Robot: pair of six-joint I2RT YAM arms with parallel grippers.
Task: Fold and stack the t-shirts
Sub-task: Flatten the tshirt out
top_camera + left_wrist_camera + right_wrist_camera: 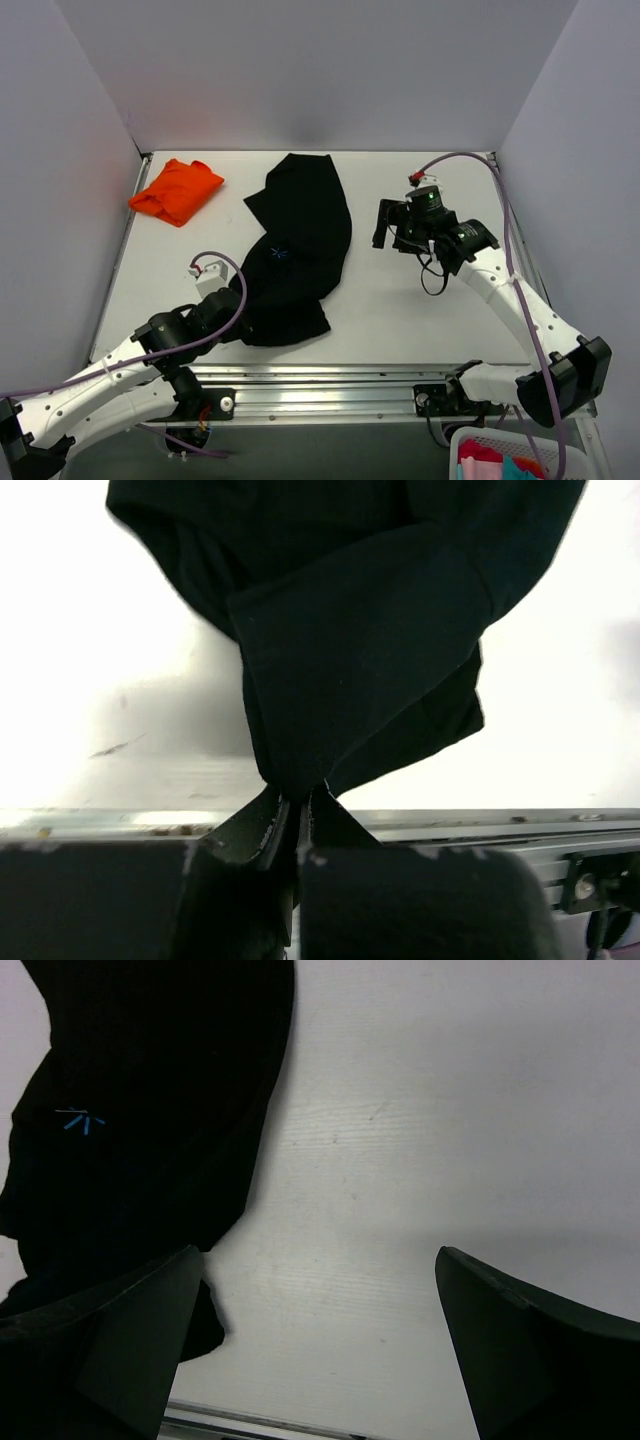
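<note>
The black t-shirt (295,245) lies bunched in a long heap down the middle of the white table. It fills the top of the left wrist view (360,630) and the left of the right wrist view (140,1110), where a small blue mark shows. My left gripper (298,798) is shut on the shirt's near edge, at its front left in the top view (232,318). My right gripper (392,226) is open and empty above bare table to the shirt's right (315,1305). The folded orange t-shirt (176,190) lies at the back left.
White walls close the table (420,310) on three sides. A metal rail (330,385) runs along the near edge. A white basket (505,458) with coloured cloth stands at the bottom right, off the table.
</note>
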